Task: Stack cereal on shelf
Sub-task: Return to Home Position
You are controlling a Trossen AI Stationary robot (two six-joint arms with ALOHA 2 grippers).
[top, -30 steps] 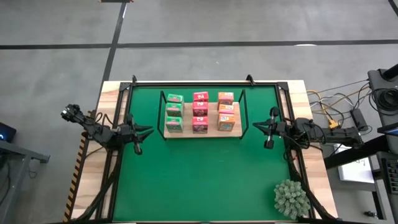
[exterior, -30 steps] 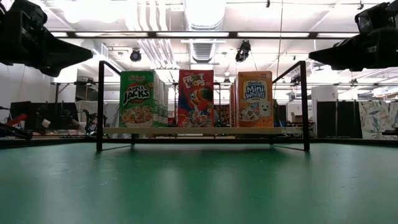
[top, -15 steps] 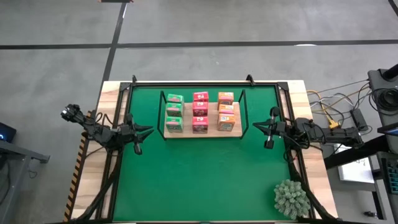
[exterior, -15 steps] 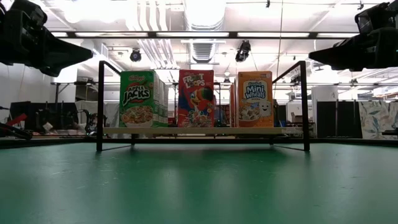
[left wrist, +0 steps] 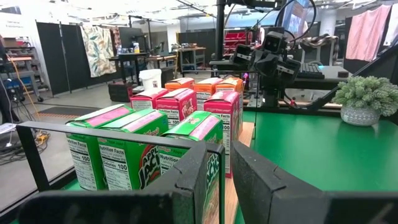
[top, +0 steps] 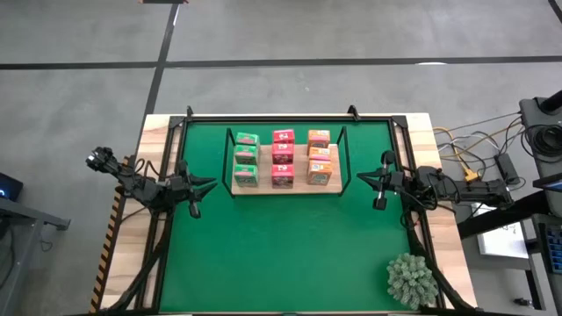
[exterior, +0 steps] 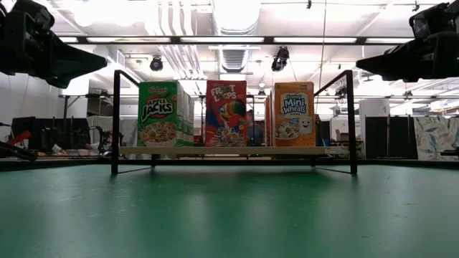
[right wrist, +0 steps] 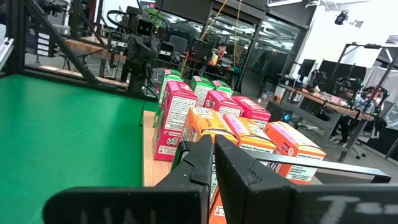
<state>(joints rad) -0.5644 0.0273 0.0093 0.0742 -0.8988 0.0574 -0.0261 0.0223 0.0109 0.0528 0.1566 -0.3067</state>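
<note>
The shelf (top: 263,188) stands on the far middle of the green mat, a light-wood board with black wire ends. The cereal boxes stand upright on it in three rows running front to back: green (top: 246,158), pink-red (top: 282,158) and orange (top: 319,158). In the low view the front boxes show as green (exterior: 159,114), pink-red (exterior: 226,113) and orange (exterior: 294,115). My left gripper (top: 213,183) hovers left of the shelf, shut and empty, pointing at it. My right gripper (top: 358,178) hovers right of the shelf, also shut and empty.
A spiky grey-green plant (top: 411,279) in a pot sits at the mat's near right corner. The green mat (top: 281,254) lies open between the shelf and the near edge. Black rails run along the mat's left and right sides.
</note>
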